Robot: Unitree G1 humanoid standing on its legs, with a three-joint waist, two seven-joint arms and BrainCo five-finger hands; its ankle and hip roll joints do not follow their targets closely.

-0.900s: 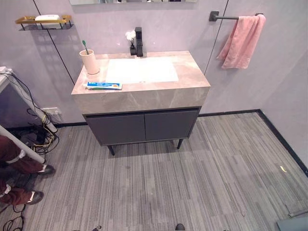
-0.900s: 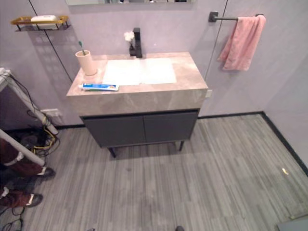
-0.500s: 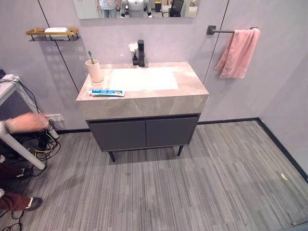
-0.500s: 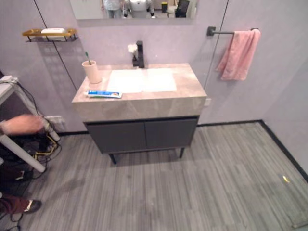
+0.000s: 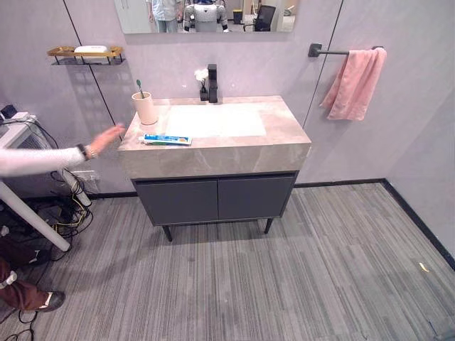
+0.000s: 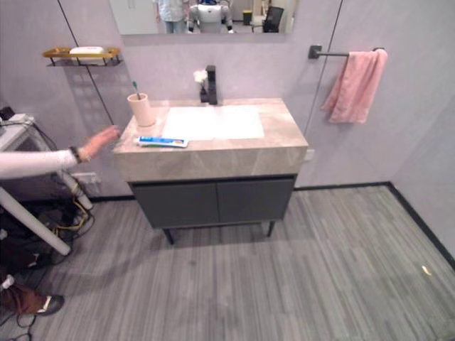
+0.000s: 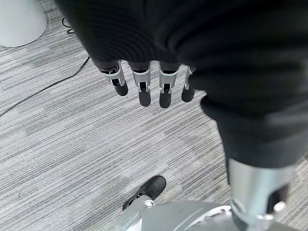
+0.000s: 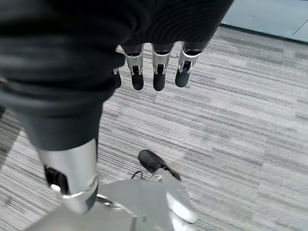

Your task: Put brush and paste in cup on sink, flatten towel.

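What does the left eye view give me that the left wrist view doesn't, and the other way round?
Left eye view: the sink counter with the cup holding the toothbrush, the toothpaste flat near the front edge, the pink towel bunched on its bar, and a person's hand reaching toward the counter.
Left wrist view: the left hand, fingers hanging straight, holding nothing.
Both: the grey striped floor.

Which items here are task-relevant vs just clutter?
Task items:
- cup on the counter, back left
- toothbrush standing in the cup
- toothpaste tube lying flat near the counter's front left
- sink
- pink towel bunched on the wall bar

Not part of it:
- black faucet
- wall shelf
- mirror
- person's hand reaching in
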